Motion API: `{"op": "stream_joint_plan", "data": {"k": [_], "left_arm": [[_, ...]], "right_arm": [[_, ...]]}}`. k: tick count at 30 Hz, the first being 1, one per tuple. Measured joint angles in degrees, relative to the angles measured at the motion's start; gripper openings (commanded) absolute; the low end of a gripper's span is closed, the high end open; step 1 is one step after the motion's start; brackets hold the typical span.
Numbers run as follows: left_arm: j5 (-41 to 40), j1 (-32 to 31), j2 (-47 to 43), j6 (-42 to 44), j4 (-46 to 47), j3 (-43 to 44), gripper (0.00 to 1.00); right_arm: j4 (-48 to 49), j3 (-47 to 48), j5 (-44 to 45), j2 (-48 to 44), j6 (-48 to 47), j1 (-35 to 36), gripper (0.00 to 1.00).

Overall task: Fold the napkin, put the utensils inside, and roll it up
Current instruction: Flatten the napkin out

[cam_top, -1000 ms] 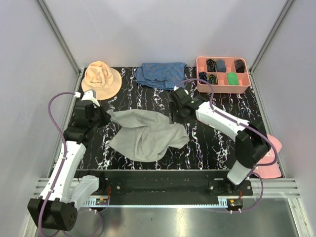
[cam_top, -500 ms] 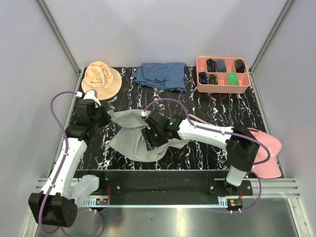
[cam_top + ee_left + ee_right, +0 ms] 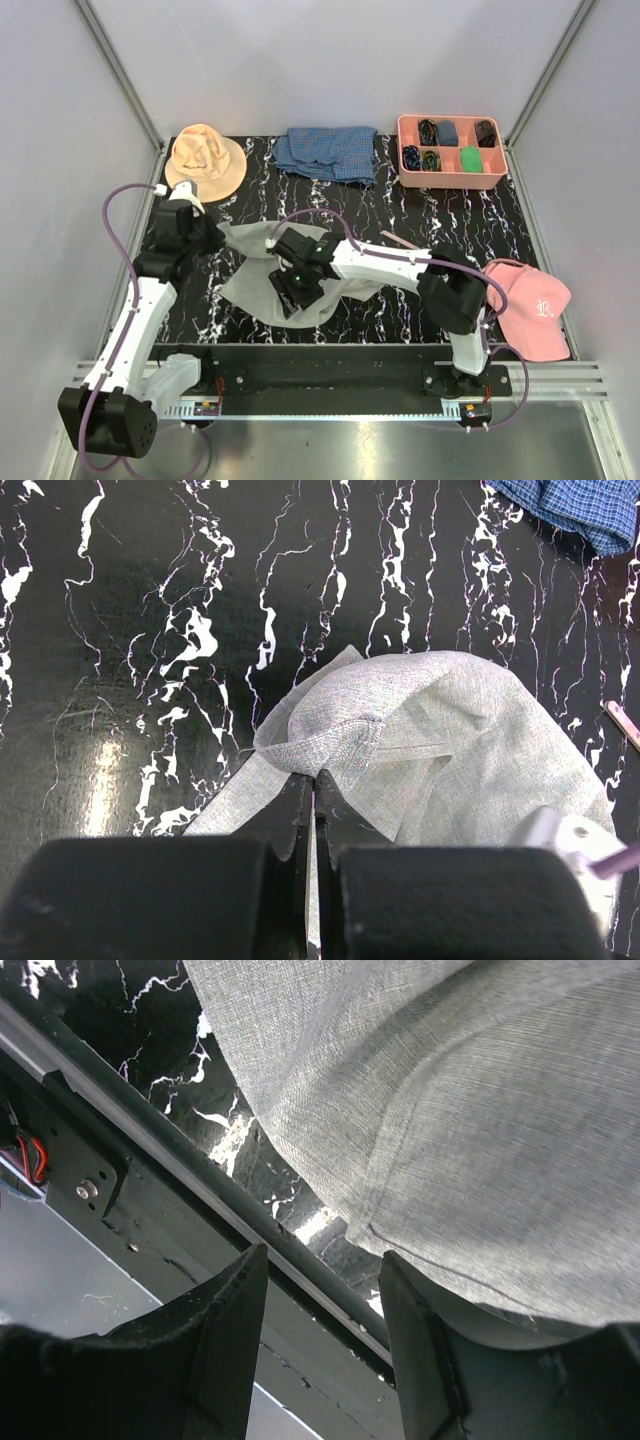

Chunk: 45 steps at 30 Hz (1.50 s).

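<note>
The light-grey napkin [image 3: 252, 288] lies crumpled on the black marble table, left of centre. My left gripper [image 3: 207, 236] is shut on its far-left corner; the left wrist view shows cloth [image 3: 440, 750] pinched where the left gripper's [image 3: 313, 775] tips meet. My right gripper [image 3: 288, 302] hovers open over the napkin's near edge. In the right wrist view the napkin's hem [image 3: 450, 1110] runs just above the right gripper [image 3: 320, 1260], with only the table's front rail between the fingers. One thin pale-pink utensil [image 3: 398, 239] lies right of the napkin, its utensil tip [image 3: 622, 720] just showing in the left wrist view.
An orange bucket hat [image 3: 205, 158] sits at the back left, a blue checked cloth [image 3: 328, 152] at the back middle, and a pink compartment tray [image 3: 402, 150] at the back right. A pink cap [image 3: 530, 310] lies by the right arm's base. The table's front rail [image 3: 150, 1130] runs close under the right gripper.
The right arm swung from the back middle across to the napkin's near edge, and its jaws closed a little. The left gripper kept its hold on the napkin corner.
</note>
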Motion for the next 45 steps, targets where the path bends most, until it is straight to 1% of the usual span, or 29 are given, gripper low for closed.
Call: {"op": "stream_joint_plan", "data": {"k": [7, 10, 16, 23, 34, 38, 42, 43, 45], "left_arm": [[-0.1, 0.1, 0.5, 0.2, 0.2, 0.0, 0.00], [-0.1, 0.3, 0.5, 0.2, 0.2, 0.0, 0.00], [0.0, 0.7, 0.5, 0.3, 0.2, 0.0, 0.00], [0.1, 1.3, 0.5, 0.3, 0.2, 0.0, 0.00], [1.1, 1.6, 0.3, 0.3, 0.6, -1.0, 0.00], [1.9, 1.9, 0.0, 0.3, 1.1, -1.0, 0.00], [2.3, 2.3, 0.0, 0.3, 1.6, -1.0, 0.00], [2.4, 2.4, 0.0, 0.2, 1.7, -1.1, 0.00], [2.8, 2.7, 0.0, 0.2, 2.0, -1.4, 0.00]], "right_arm": [[-2.6, 1.8, -0.8, 4.5, 1.0, 0.6, 0.55], [-3.2, 1.8, -0.7, 5.6, 1.7, 0.6, 0.53], [-4.3, 2.3, -0.7, 7.0, 3.1, 0.6, 0.45], [-5.6, 2.3, 0.0, 8.2, 5.1, 0.6, 0.40], [-8.1, 3.8, 2.8, 9.5, 8.8, 0.7, 0.35], [-9.3, 5.2, 3.0, 10.4, 9.7, 0.7, 0.30], [-10.3, 6.4, 3.1, 11.3, 10.3, 0.7, 0.18], [-10.5, 6.6, 3.4, 11.4, 10.4, 0.7, 0.17], [-10.6, 6.7, 3.8, 11.5, 10.5, 0.7, 0.11]]}}
